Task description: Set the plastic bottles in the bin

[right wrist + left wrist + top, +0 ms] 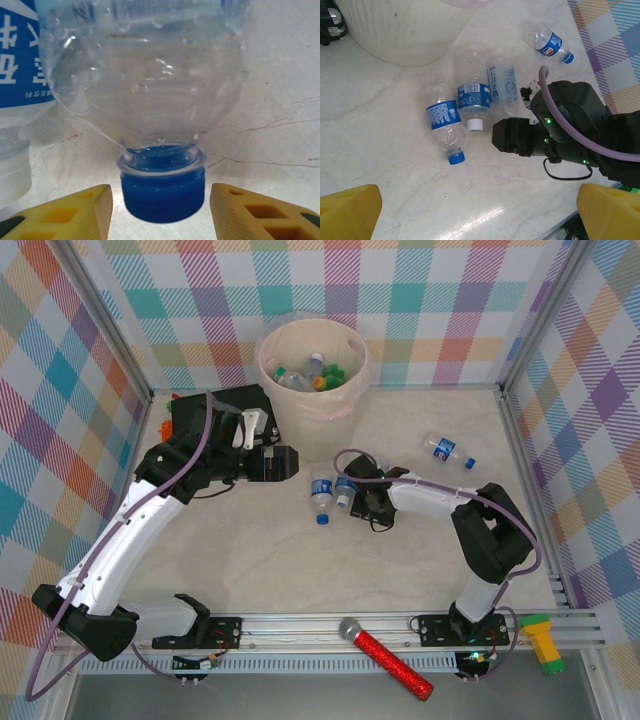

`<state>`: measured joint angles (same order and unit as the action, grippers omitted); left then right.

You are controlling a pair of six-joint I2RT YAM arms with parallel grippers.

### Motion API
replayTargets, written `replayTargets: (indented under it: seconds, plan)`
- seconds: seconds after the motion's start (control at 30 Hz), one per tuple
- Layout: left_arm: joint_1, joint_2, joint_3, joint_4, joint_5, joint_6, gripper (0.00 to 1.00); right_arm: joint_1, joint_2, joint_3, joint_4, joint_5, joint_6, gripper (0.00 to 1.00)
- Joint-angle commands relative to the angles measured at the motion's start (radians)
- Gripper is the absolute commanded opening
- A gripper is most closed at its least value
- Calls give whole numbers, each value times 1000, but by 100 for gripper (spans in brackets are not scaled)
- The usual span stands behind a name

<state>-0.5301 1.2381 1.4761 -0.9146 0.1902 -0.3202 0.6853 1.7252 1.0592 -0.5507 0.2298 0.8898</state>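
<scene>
The right tool [161, 210] is released. Its yellow fingers [70, 212] flank the blue cap [162, 192] of a clear bottle [145, 75] lying on the bench [280, 100], with a narrow gap on each side. Just beside that bottle lies a white-capped bottle [472, 97], and next to it a blue-capped bottle [444, 125]. A fourth bottle [448, 450] lies well apart, toward the right wall. The left tool [480, 210] hangs wide open, gripping nothing, near the bin [320, 415]. The bin stands at the back of the bench with several bottles [310, 372] inside. A red microphone [390, 658] lies on the front rail.
</scene>
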Motion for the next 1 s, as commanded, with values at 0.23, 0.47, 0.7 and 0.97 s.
replayTargets:
  seconds: [0.23,0.47,0.7,0.97]
  plan:
    - [-13,9,22,-20,-6,27,100,7,25,27,-3,64,-40,53]
    - [-13,11,32,-33,-6,36,100,5,40,41,21,123,-63,52]
    - [-13,13,38,-44,-11,46,100,4,51,52,43,149,-85,40]
    - [-12,8,36,-44,-21,52,100,5,-19,48,-16,210,-95,30]
